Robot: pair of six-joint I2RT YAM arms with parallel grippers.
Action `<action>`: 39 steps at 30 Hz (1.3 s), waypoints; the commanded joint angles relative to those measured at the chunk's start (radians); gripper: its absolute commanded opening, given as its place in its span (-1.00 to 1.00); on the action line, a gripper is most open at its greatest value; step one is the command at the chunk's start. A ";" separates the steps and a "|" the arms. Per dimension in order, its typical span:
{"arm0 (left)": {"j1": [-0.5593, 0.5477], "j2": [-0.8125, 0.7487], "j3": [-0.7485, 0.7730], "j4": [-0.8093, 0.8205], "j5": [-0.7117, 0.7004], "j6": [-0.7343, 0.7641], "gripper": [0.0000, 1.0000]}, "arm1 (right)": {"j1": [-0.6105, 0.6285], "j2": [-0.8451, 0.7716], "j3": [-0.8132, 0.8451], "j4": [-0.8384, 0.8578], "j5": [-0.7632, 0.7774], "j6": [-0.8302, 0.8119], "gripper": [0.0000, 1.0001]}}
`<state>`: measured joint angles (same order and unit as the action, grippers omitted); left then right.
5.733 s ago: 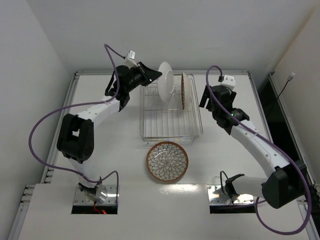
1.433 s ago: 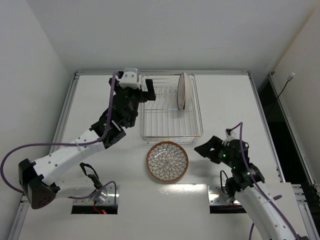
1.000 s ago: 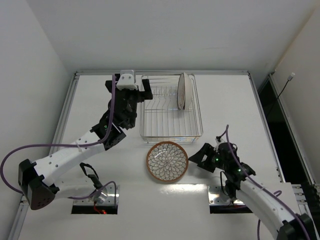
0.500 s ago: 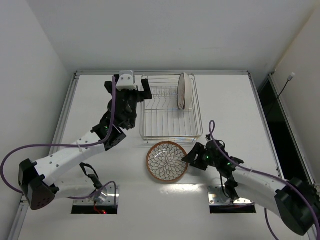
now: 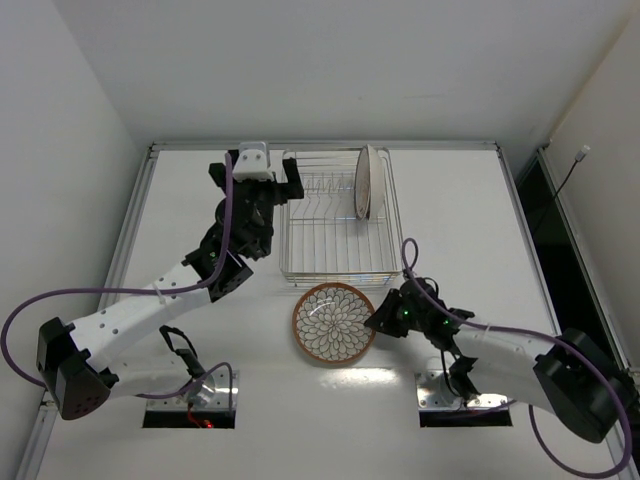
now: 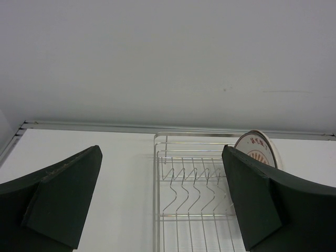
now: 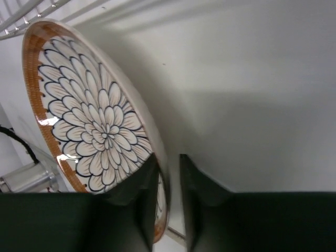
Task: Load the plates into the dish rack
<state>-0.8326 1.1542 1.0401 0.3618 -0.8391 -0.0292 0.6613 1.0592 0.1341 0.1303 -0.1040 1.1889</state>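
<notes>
The large plate (image 5: 333, 322) with the white petal flower and orange rim lies on the table in front of the dish rack (image 5: 284, 232). My right gripper (image 5: 374, 321) is shut on that plate's right rim. In the right wrist view the rim (image 7: 164, 173) runs between the two fingers of the gripper (image 7: 168, 164). Two smaller plates (image 5: 368, 182) stand upright in the rack's far right slots. My left gripper (image 5: 256, 171) hovers open and empty at the rack's far left corner. Its wrist view shows the rack's prongs (image 6: 195, 185) and one small plate (image 6: 256, 151).
The raised metal edge of the table (image 5: 140, 205) runs along the left, back and right sides. White walls stand close behind and to the left. A purple cable (image 5: 60, 295) loops from the left arm.
My right arm came down toward the front and a little left to the large plate, and its jaws closed on the right rim. The left arm let go of a small plate earlier and now holds still.
</notes>
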 commanded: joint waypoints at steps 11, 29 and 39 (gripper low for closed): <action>-0.007 -0.025 -0.014 0.081 -0.028 0.032 0.99 | 0.084 -0.233 0.082 -0.257 0.124 -0.020 -1.00; -0.007 -0.016 -0.023 0.100 -0.055 0.051 0.99 | 0.149 -0.536 0.800 -1.075 0.483 -0.238 -1.00; -0.007 -0.016 -0.032 0.118 -0.064 0.060 0.99 | 0.149 -0.064 1.240 -0.985 0.850 -0.405 -1.00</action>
<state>-0.8326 1.1545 1.0073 0.4179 -0.8810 0.0227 0.8028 0.8204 1.2385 -1.0027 0.5457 0.8330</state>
